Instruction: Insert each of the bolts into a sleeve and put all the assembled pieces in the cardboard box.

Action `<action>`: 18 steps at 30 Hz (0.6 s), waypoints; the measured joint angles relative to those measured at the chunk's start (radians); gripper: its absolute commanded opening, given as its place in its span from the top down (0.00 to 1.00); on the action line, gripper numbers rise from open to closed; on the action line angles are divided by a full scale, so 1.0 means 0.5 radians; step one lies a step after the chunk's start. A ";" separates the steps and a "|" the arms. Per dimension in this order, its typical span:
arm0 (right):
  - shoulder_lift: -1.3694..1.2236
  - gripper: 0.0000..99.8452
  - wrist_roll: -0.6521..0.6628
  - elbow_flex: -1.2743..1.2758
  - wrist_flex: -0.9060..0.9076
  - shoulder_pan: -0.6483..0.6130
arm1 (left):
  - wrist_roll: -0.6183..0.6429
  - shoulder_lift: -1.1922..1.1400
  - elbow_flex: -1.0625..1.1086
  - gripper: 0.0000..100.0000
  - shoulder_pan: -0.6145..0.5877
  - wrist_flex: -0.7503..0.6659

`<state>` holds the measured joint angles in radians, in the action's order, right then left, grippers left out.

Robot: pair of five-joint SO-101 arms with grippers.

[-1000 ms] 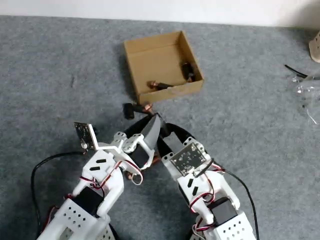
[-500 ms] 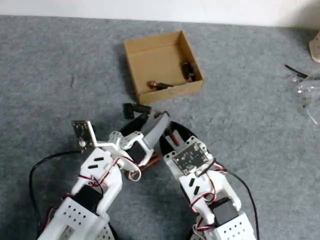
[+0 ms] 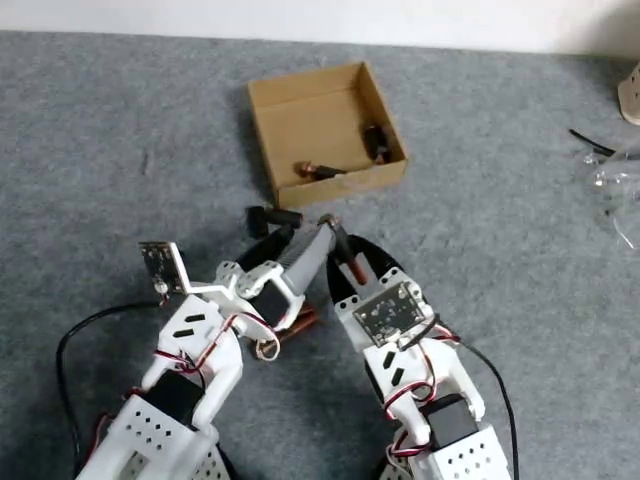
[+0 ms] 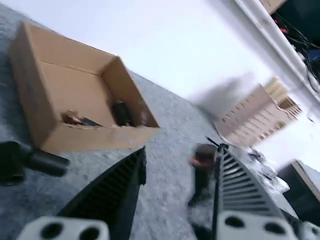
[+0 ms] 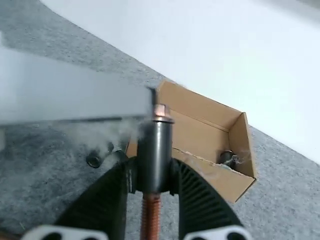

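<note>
The right pincer [image 5: 151,169] is clenching an assembled piece [image 5: 154,145], a dark sleeve with a copper bolt through it, gripping it around the sleeve. The left pincer [image 4: 181,155] is hanging released just beside the right one, its jaws spread wide. Its grey finger [image 5: 75,100] is lying close against the bolt's head. Two loose sleeves are resting on the table [image 3: 100,150] between the left pincer and the cardboard box [image 3: 300,120], near the box's front corner. Two loose bolts are lying between the two arms. The held piece is hovering near the box's front wall, outside it. Inside, a boxed piece [image 3: 320,170] is lying along the front wall and a second boxed piece [image 3: 377,141] is sitting by the right wall. A grey felt-like cover is lining the table, and a white wall [image 3: 300,15] is running along its far edge. A black cable [image 3: 590,142] and clear plastic [image 3: 610,178] are lying together at the right edge.
</note>
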<state>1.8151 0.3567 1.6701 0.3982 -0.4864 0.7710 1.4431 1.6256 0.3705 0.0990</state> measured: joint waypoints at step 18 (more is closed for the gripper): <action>0.000 1.00 0.000 0.000 0.000 0.052 | -0.417 0.730 0.077 0.98 -0.476 0.414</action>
<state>1.8151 0.3567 1.6701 0.3982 -0.4603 0.5623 1.8082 1.6640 0.1327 0.3061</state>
